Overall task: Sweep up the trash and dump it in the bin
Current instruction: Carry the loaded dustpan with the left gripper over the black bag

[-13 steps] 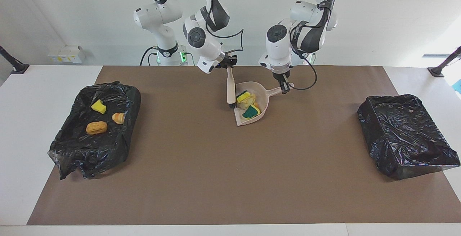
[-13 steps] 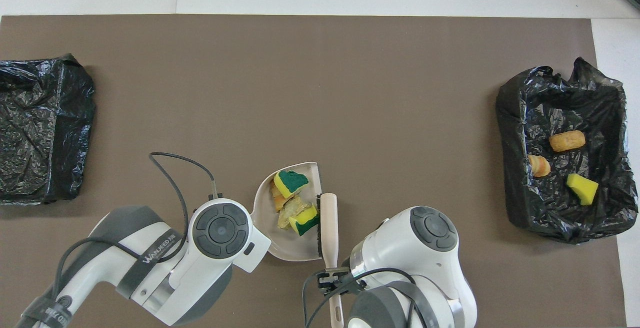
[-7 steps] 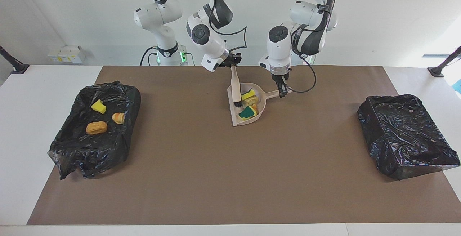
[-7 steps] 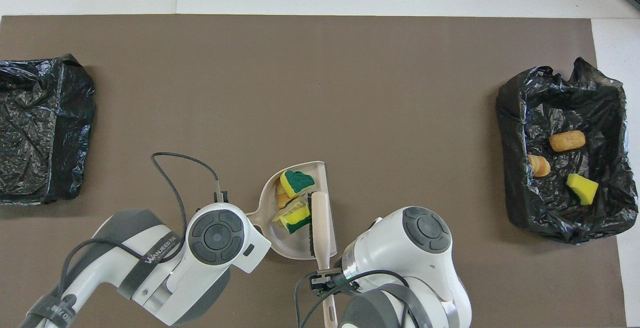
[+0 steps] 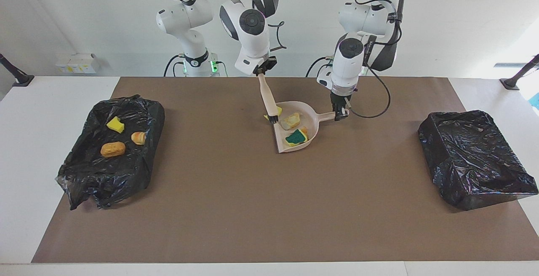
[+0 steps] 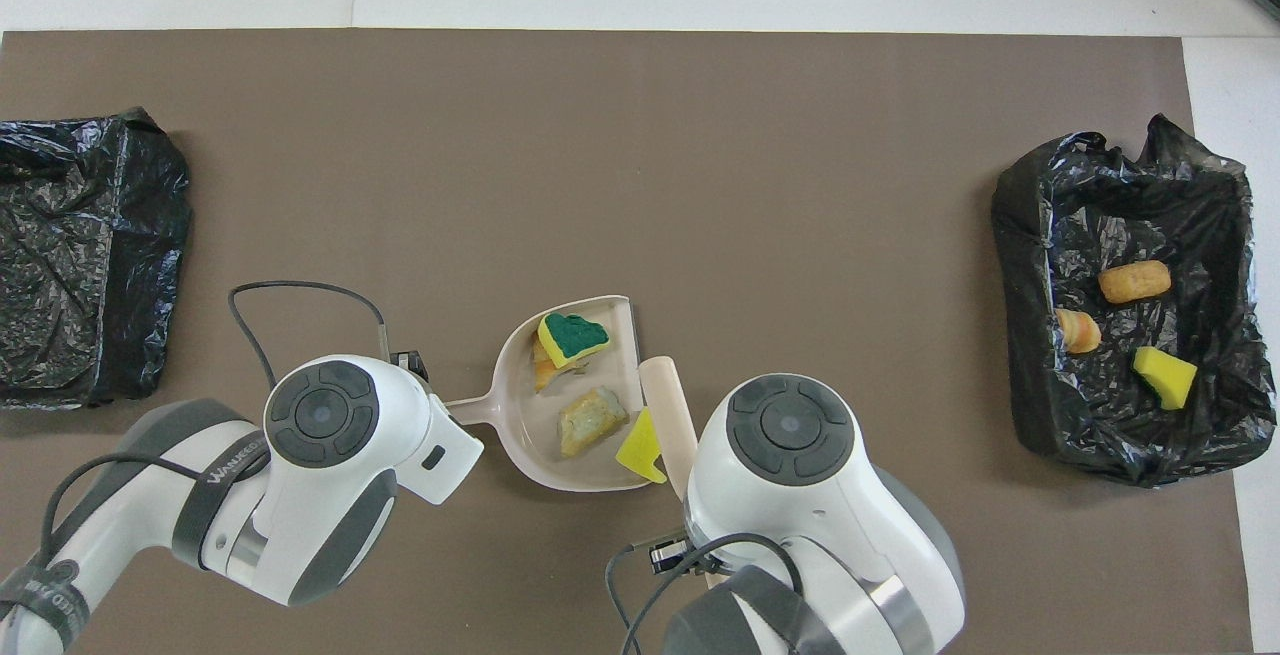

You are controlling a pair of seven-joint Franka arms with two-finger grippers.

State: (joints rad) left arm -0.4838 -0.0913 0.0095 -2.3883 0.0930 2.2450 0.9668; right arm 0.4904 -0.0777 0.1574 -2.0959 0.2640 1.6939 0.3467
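The right gripper grips the brush, its bristles at the dustpan's mouth; the left gripper clamps the pan's handle. Sweeping looks nearly finished: sponge scraps lie in the pan, one yellow piece at its rim. Next comes a last nudge, then dumping into a bag-lined bin.

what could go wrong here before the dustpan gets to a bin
1. The yellow scrap sits at the dustpan lip beside the brush; it may slip off when lifted.
2. The left end effector holds only the handle tip, so the pan may tilt and spill the green-topped scrap.
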